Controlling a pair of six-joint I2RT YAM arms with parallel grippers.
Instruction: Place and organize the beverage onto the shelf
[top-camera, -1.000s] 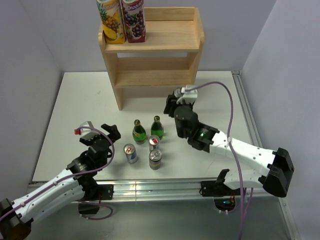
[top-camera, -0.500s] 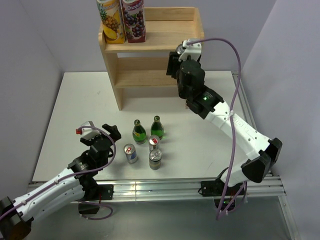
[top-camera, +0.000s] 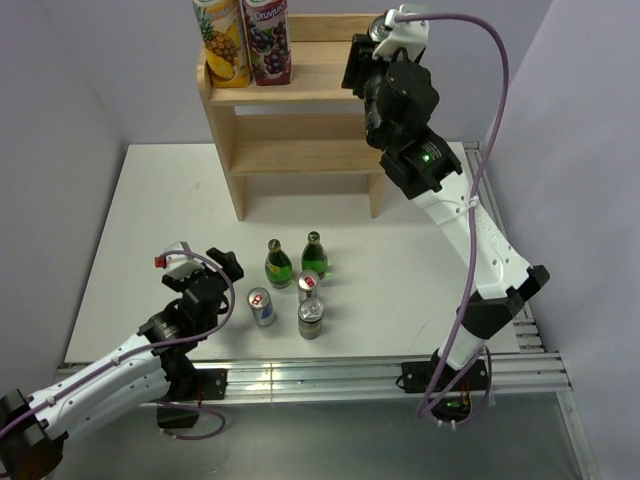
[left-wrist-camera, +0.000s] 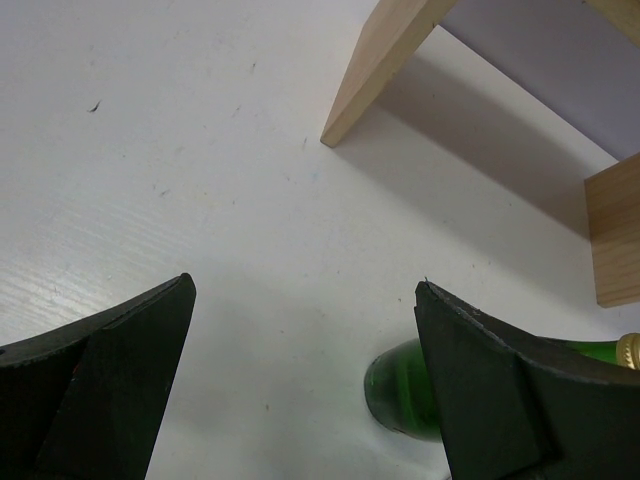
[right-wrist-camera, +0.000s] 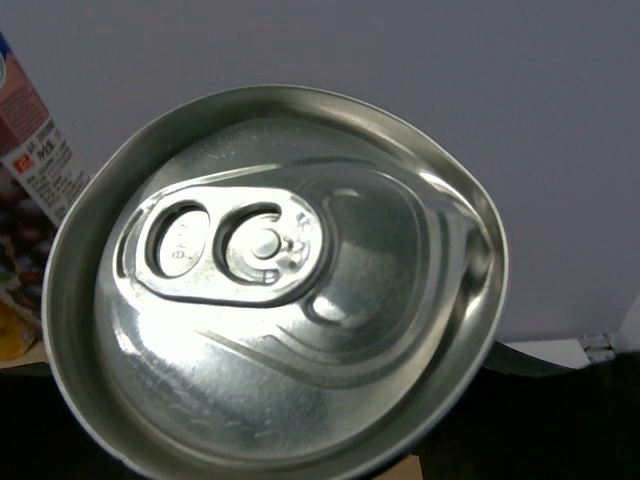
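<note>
The task is in its early part, as I judge it. On the shelf (top-camera: 330, 78) only two juice cartons stand, the pineapple carton (top-camera: 222, 40) and the grape carton (top-camera: 267, 38). They are side by side at the left end of the top board.

The right end effector (top-camera: 365, 55) is raised to the right end of that same top board. It is closed around a silver can (right-wrist-camera: 275, 270), whose top fills the right wrist view, with the grape carton at the left edge of that view. I cannot tell whether the can's bottom touches the board, so I count this can as not yet placed.

On the table (top-camera: 150, 200), in front of the shelf and well apart from it, five drinks wait in a small group. There are two green bottles (top-camera: 278, 264) (top-camera: 316, 254) and three more cans (top-camera: 261, 306) (top-camera: 309, 284) (top-camera: 311, 318).

The left end effector (left-wrist-camera: 300, 400) is wide and holds nothing. It hangs low over the table, just beside the group, and one green bottle shows near its right finger.

So what is left, I think, is to set down the held can, bring up the five drinks and arrange them neatly.
</note>
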